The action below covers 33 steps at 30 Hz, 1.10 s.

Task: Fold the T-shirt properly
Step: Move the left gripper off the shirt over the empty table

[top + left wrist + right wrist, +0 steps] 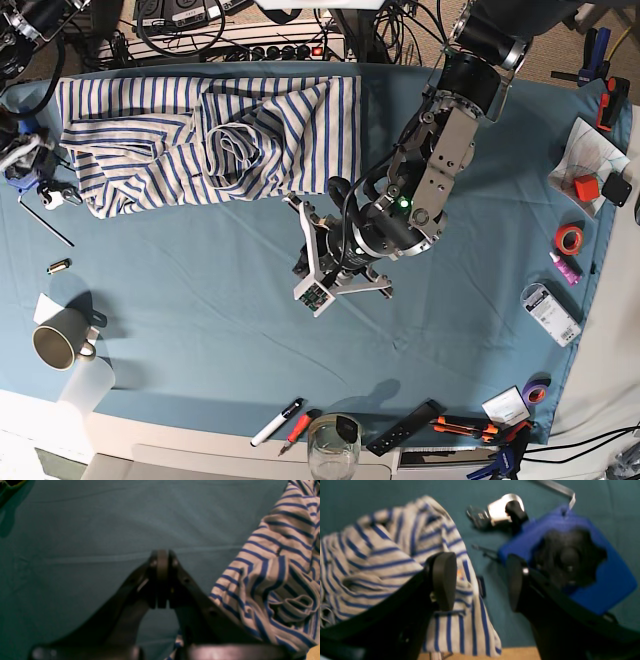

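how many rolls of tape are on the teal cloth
2 that I can see: an orange tape roll near the right edge, and a purple tape roll at the lower right corner. Others may be hidden among the clutter.

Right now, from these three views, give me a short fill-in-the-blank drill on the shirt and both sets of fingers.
1. The T-shirt is white with ____ stripes.
2. The left gripper has its fingers ____, holding nothing.
3. The right gripper has its fingers ____, with nothing between them.
4. The shirt lies crumpled on a ____ cloth.

Missing words: blue; shut; open; teal
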### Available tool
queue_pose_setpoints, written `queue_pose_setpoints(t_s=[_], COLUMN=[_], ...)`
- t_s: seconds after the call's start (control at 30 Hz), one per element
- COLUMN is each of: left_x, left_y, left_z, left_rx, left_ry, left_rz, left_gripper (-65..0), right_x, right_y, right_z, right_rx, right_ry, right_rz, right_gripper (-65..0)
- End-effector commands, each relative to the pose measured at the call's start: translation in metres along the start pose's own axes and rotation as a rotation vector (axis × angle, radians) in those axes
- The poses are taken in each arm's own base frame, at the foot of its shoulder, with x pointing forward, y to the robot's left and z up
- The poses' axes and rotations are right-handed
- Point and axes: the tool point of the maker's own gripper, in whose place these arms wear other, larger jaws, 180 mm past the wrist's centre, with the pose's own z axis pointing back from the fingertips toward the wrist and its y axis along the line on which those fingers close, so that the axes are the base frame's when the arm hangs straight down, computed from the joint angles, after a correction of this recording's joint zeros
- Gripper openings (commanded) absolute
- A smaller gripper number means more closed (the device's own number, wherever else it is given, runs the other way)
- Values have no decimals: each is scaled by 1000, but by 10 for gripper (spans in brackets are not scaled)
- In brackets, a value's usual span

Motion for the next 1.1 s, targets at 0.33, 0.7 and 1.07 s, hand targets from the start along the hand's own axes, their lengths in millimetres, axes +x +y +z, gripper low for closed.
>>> queue_pose_setpoints(t_s=[0.33,0.7,1.07], left_x=[21,22,23], left_y=[2,-11,-16], left_z=[3,2,3], left_rx=[8,-54,-79], left_ry=[-63,-55,-63], left_rz=[-23,-31,-24], left_gripper=[-650,-650,-650], right_x=[9,10,10], right_y=[-5,-3,-4], right_z=[9,9,9], right_rx=[-9,-2,-3], right_ry=[-26,-32,-31], right_rz=[28,26,27], right_gripper=[-334,-334,-334])
